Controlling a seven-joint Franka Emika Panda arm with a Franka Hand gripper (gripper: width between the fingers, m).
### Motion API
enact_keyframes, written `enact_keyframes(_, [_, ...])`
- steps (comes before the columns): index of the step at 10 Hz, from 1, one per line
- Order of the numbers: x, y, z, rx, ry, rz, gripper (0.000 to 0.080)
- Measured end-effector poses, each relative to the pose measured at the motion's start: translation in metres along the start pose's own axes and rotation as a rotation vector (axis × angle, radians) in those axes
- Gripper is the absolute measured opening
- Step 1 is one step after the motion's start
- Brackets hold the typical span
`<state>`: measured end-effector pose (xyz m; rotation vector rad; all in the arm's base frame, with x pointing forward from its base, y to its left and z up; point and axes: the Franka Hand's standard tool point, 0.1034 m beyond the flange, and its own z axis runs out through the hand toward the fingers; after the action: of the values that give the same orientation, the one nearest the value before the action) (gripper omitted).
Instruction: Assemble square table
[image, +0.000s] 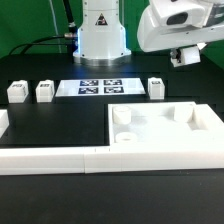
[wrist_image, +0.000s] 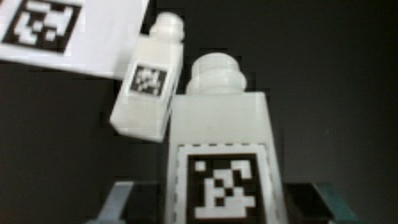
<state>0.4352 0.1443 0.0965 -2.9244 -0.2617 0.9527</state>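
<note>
My gripper (wrist_image: 217, 200) is closed on one white leg (wrist_image: 221, 130), which stands between its fingers in the wrist view. Another leg (wrist_image: 146, 85) lies just beside it on the black tabletop (wrist_image: 329, 60). In the exterior view my gripper is raised at the upper right, and the square top (image: 165, 135) lies by the border rail (image: 60, 158).

The square top (image: 160, 133) and legs (image: 45, 92) look smooth white plastic on a matt black table (image: 40, 125).
</note>
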Motion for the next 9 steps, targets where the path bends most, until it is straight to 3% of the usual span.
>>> enact_keyframes(1, [0.019, 0.010, -0.008, 0.010, 0.053, -0.010, 0.0291])
enact_keyframes(2, [0.031, 0.021, -0.030, 0.014, 0.104, -0.040, 0.0291])
enact_keyframes(3, [0.043, 0.038, -0.062, 0.006, 0.181, -0.078, 0.0291])
enact_keyframes(4, [0.049, 0.049, -0.085, -0.035, 0.223, -0.121, 0.0291])
enact_keyframes(5, [0.060, 0.045, -0.089, -0.033, 0.324, -0.114, 0.0291])
enact_keyframes(9, [0.066, 0.050, -0.087, -0.052, 0.578, -0.103, 0.0291])
